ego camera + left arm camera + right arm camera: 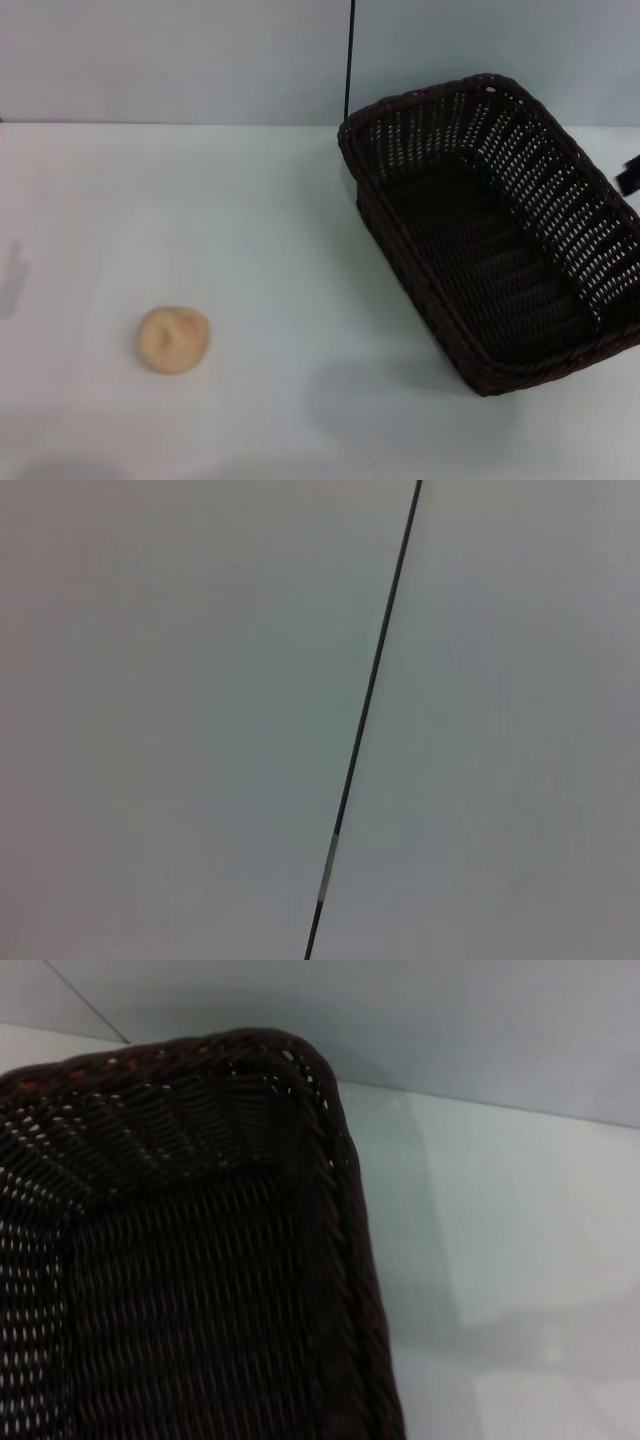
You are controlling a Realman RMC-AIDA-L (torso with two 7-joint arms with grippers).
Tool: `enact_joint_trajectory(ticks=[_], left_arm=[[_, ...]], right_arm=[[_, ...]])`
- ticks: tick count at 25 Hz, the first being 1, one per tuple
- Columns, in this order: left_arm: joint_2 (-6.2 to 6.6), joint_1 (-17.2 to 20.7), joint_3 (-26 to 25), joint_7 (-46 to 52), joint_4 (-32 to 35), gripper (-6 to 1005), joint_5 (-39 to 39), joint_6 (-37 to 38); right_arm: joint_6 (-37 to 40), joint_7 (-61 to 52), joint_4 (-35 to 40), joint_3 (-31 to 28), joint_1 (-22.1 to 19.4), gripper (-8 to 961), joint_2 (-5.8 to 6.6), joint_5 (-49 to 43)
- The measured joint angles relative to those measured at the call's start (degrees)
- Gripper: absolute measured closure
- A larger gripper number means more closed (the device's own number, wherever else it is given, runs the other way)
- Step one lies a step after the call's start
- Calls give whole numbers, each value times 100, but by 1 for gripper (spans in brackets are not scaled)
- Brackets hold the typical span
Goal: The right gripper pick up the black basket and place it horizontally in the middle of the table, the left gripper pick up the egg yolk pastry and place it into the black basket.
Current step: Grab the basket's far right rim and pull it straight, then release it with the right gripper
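Observation:
The black basket (560,190) is at the right of the white table (250,230), turned at an angle, and it is empty. A soft shadow lies on the table at its near left, and I cannot tell whether it rests on the table. The egg yolk pastry (173,340) sits alone on the table at the near left, far from the basket. A small black part of my right gripper (628,175) shows at the right edge, just beyond the basket's far right rim. The right wrist view looks down on a corner of the basket (340,1220). My left gripper is out of view.
A grey wall (180,60) stands behind the table, with a thin black vertical line (349,60) on it just behind the basket. The left wrist view shows only this wall and the line (370,690). Bare tabletop (520,1260) lies beside the basket's corner.

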State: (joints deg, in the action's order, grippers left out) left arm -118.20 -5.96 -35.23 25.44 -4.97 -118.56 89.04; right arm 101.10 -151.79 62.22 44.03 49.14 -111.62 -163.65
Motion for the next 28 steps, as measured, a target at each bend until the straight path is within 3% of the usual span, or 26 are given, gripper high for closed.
enact_joint_trajectory(ticks=[7, 11, 16, 23, 28], left_arm=[[0, -43, -12, 82, 23, 185, -1, 1], [-3, -52, -11, 84, 20, 185, -1, -1], [3, -54, -10, 84, 26, 185, 0, -2], [2, -41, -16, 85, 5, 185, 7, -1], [0, -31, -19, 85, -6, 185, 9, -1]], right_arm=[[-989, 111, -802, 45, -198, 224, -251, 538], [-1519, 118, -1196, 231, -264, 230, -294, 509], [-1661, 272, -950, 279, -434, 239, -402, 570], [-1697, 318, -841, 291, -458, 250, -442, 579], [-1846, 345, -771, 281, -472, 427, -477, 608]])
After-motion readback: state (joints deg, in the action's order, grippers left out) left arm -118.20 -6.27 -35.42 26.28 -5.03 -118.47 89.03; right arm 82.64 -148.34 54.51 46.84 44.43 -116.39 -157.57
